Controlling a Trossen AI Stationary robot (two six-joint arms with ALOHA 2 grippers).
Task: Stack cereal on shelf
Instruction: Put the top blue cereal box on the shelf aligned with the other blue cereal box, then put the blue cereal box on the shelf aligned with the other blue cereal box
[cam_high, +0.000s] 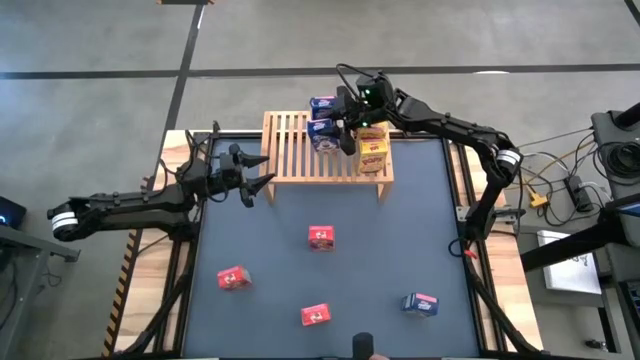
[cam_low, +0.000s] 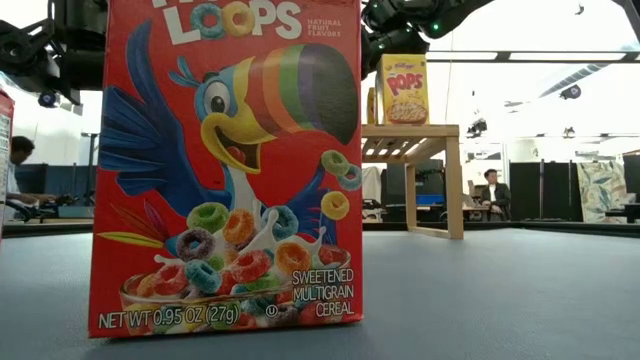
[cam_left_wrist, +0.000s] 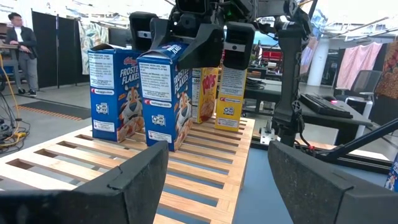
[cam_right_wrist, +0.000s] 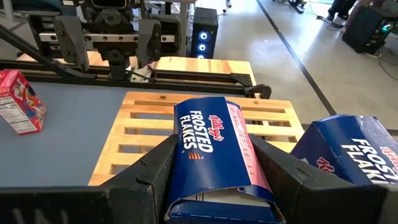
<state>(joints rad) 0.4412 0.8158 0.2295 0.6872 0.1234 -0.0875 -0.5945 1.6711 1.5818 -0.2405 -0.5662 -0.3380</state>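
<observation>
The wooden slatted shelf (cam_high: 300, 160) stands at the table's far side. On it are a blue cereal box (cam_high: 322, 104), two yellow ones (cam_high: 374, 152) and a second blue box (cam_left_wrist: 163, 99). My right gripper (cam_high: 342, 128) is shut on that second blue box. My left gripper (cam_high: 258, 172) hangs open just off the shelf's left end, with nothing between its fingers. Three red cereal boxes (cam_high: 321, 237) (cam_high: 233, 278) (cam_high: 315, 316) and another blue one (cam_high: 420, 303) lie on the dark mat. My right gripper pinches the blue box's upper end (cam_right_wrist: 214, 146) between its two fingers (cam_left_wrist: 239, 43), one on each of two opposite sides. The fingers come in from the table's right, slanting slightly down. The box stands nearly upright, its bottom (cam_left_wrist: 163, 142) at the shelf's slats beside the other blue box (cam_left_wrist: 109, 93).
A red box (cam_low: 225, 165) stands close in front of the low camera and hides much of the table. The shelf's left half (cam_left_wrist: 93, 168) has bare slats. People sit in the room beyond the table.
</observation>
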